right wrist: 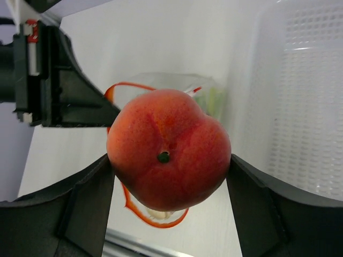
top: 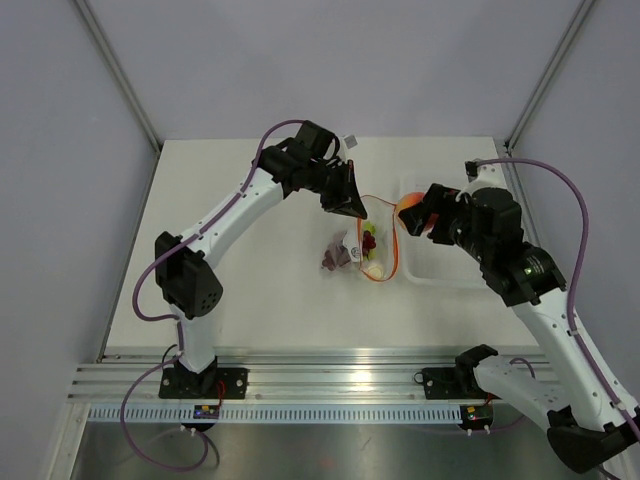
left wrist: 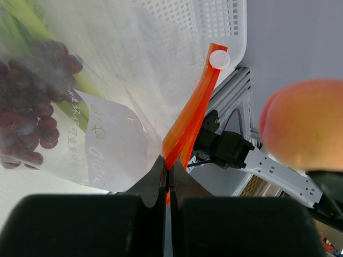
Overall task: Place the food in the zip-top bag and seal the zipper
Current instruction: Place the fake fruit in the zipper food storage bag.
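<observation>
The clear zip-top bag (top: 377,250) lies mid-table with its mouth held open. Its orange-red zipper (top: 393,250) forms a loop. Dark red grapes (left wrist: 27,107) and pale-green stalks (left wrist: 21,16) are inside the bag. My left gripper (top: 356,210) is shut on the zipper strip (left wrist: 187,120) and lifts the mouth's far edge. My right gripper (top: 412,216) is shut on the peach (right wrist: 169,155) and holds it just above and right of the open mouth (right wrist: 134,88). The peach also shows in the left wrist view (left wrist: 305,123).
A rigid clear tray (top: 445,262) stands right of the bag, under the right arm; it also shows in the right wrist view (right wrist: 305,107). A white label and a dark crumpled part of the bag (top: 335,255) lie left of the mouth.
</observation>
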